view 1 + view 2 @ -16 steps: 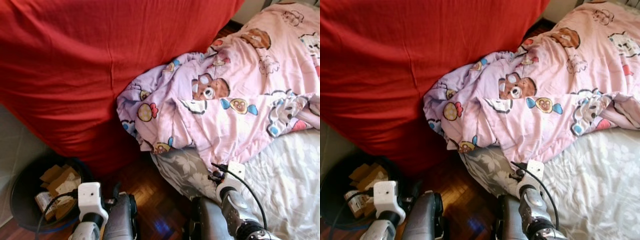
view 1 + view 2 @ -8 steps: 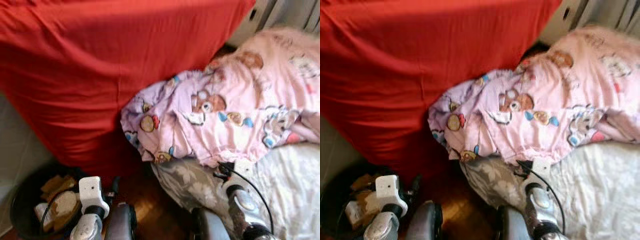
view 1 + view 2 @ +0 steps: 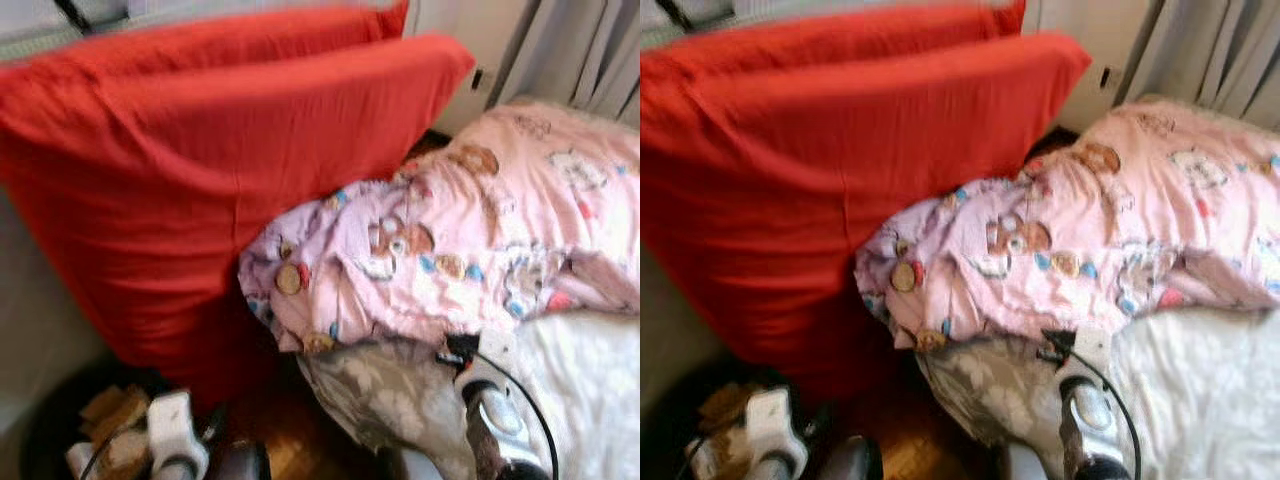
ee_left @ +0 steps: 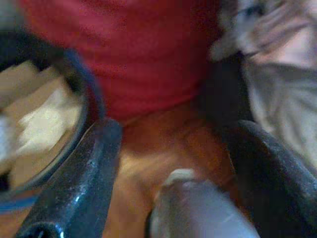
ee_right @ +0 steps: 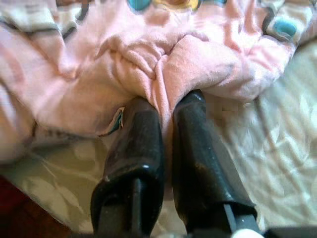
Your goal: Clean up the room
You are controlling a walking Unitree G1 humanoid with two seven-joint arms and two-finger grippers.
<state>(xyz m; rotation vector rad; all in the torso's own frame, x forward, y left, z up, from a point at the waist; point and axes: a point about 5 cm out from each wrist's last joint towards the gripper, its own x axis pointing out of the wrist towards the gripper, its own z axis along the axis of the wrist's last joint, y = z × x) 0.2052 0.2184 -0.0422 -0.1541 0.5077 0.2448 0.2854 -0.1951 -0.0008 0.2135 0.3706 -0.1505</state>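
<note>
A pink blanket (image 3: 480, 230) printed with cartoon bears lies bunched on the bed, its lilac end hanging over the bed's corner. My right gripper (image 5: 166, 101) is shut on a fold of this blanket's edge, the fabric pinched between both black fingers (image 5: 141, 148). That arm's wrist (image 3: 490, 385) is low over the grey floral sheet (image 3: 385, 390). My left gripper (image 4: 173, 131) is open above the wooden floor, nothing between its fingers (image 4: 81, 178), beside a dark bin (image 4: 84, 99).
A big red cushion (image 3: 200, 180) leans upright to the left of the bed. The bin (image 3: 50, 440) holds cardboard scraps. A pale quilted sheet (image 3: 590, 390) covers the bed on the right. Grey curtains (image 3: 580, 60) hang behind it.
The whole picture has slid down and blurred, so the camera has tilted up; the cushion's top edge, wall and curtains now show. Both arms stay low at the frame's bottom.
</note>
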